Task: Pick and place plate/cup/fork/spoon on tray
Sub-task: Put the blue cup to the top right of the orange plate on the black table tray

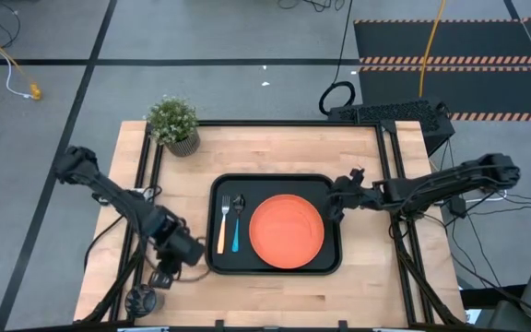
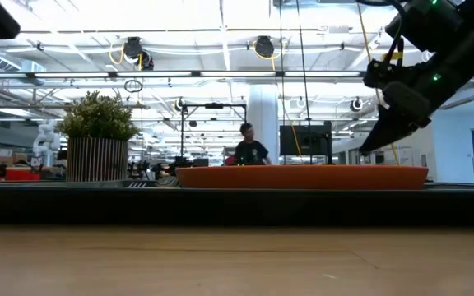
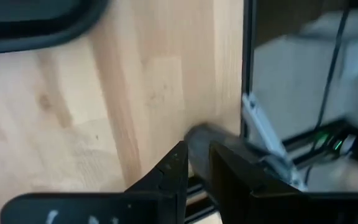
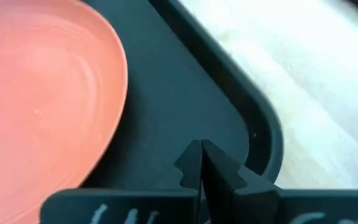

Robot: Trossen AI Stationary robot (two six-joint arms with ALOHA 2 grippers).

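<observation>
Resting inside the tray (image 1: 275,181), the plate (image 1: 287,231) fills its right half, with the fork (image 1: 222,226) and spoon (image 1: 238,224) side by side on its left half. Cup (image 1: 143,300) sits at the table's near left corner. Left gripper (image 1: 161,279) hangs just beside the cup, fingers a narrow gap apart, holding nothing. Right gripper (image 4: 201,163) hovers over the tray's right rim, fingers pressed together, empty. Potted plant (image 1: 174,124) at far left of the table.

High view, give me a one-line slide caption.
Orange plate, fork and spoon lie on the black tray; the cup waits by the left gripper.
</observation>
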